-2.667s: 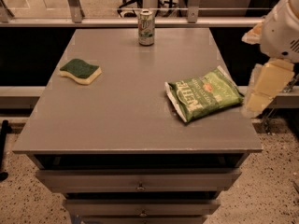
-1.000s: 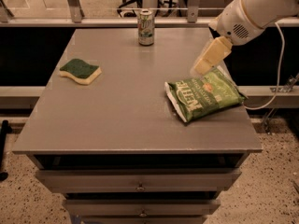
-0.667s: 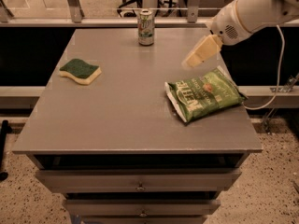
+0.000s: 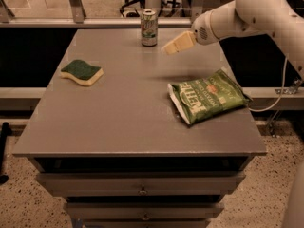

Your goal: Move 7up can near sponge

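Found the can [image 4: 149, 28] upright at the far edge of the table [image 4: 128, 122], near the middle of that edge and untouched. Found the sponge [image 4: 81, 72] lying flat toward the left side, dark green face up, well apart from the can. Judged the task barely begun, with no grasp made and no carrying done, and the can not yet anywhere near the sponge.

Saw the gripper [image 4: 176, 43] hanging in the air just to the right of the can, close to it but not touching, at the end of the white arm [image 4: 247, 8] reaching in from the upper right. Could not tell whether open or closed, but saw nothing held in it.

Judged what was left as nearly everything: closing in on the can, taking hold of it, carrying it left and toward the near side, then setting it down upright beside the sponge.

Noted a green chip bag [image 4: 207, 96] lying flat on the right side of the table, off the straight line from can to sponge. Read the pale lettering on the bag as what looked like "Kettle", running sideways, and could not make out the smaller print. Made out a green and silver label with a spot of red on the can, but no legible name. Found no writing on the sponge, the table or the drawers [image 4: 142, 182] below.
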